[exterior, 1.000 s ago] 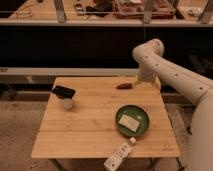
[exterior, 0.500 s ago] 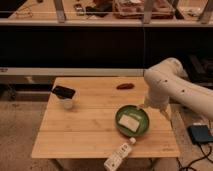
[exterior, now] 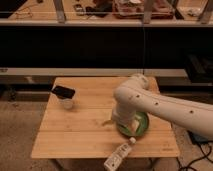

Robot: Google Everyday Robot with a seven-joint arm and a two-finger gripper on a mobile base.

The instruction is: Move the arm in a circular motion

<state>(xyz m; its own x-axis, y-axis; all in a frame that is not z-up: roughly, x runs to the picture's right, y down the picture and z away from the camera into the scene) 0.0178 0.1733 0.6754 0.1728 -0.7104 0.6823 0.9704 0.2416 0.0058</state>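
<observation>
The arm (exterior: 165, 107) reaches in from the right over the table (exterior: 75, 135). Its gripper (exterior: 107, 122) hangs low just left of the green bowl (exterior: 144, 128); it is wide open. The bowl holds a pale block (exterior: 135, 123). A black object (exterior: 63, 92) lies across the cup (exterior: 66, 104).

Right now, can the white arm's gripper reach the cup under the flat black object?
Probably yes: the gripper hangs beside the round green plate, and only bare wooden table lies between it and the cup.
</observation>
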